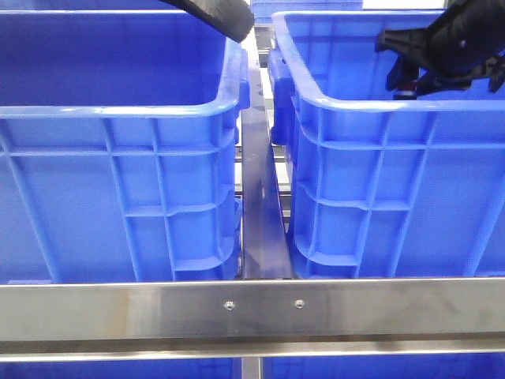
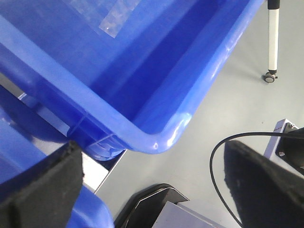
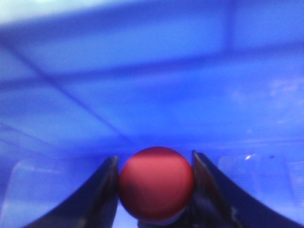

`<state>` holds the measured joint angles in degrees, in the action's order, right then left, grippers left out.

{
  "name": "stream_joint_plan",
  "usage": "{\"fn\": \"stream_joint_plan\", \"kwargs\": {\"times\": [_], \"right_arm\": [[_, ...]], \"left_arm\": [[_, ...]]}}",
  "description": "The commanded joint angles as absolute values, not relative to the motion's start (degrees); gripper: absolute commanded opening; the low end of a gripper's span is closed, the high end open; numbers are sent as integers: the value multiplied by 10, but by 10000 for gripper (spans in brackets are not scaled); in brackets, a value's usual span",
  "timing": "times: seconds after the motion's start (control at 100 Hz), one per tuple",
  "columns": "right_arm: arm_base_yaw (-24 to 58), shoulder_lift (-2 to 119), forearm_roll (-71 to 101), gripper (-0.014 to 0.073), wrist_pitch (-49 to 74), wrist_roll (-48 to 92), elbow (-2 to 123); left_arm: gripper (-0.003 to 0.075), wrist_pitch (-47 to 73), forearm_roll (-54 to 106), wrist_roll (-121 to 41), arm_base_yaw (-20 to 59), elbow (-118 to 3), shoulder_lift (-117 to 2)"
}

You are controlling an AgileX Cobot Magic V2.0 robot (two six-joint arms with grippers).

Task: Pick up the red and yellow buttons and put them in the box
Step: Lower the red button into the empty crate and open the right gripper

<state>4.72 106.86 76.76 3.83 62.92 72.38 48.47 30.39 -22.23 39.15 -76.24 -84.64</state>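
Two deep blue crates stand side by side: the left crate point(image 1: 118, 110) and the right crate point(image 1: 355, 103). My right gripper point(image 1: 406, 75) is inside the top of the right crate, near its back right. In the right wrist view the right gripper point(image 3: 154, 160) is shut on a dark-red button point(image 3: 156, 183), with the crate's blue wall point(image 3: 142, 71) behind it. No yellow button is in view. My left arm point(image 1: 221, 16) is high between the crates. The left gripper point(image 2: 152, 190) is open and empty, above a crate's corner rim point(image 2: 156, 137).
A steel rail point(image 1: 252, 308) runs across the front below the crates. A metal bar point(image 1: 259, 197) fills the narrow gap between them. The left wrist view shows grey floor, a black cable point(image 2: 223, 147) and a stand on a castor point(image 2: 271, 76).
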Motion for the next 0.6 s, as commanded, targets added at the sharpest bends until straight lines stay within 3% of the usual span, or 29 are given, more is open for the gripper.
{"fn": "stream_joint_plan", "kwargs": {"times": [0.0, 0.2, 0.4, 0.59], "right_arm": [[48, 1043, 774, 234, 38, 638, 744], [48, 1044, 774, 250, 41, 638, 744], [47, 1044, 774, 419, 71, 638, 744], [47, 1035, 774, 444, 73, 638, 742]], "left_arm": [[565, 459, 324, -222, 396, -782, -827], [565, 459, 324, -222, 396, -782, -827], [565, 459, 324, -222, 396, -782, -827], [565, 459, 324, -222, 396, -782, -827]]}}
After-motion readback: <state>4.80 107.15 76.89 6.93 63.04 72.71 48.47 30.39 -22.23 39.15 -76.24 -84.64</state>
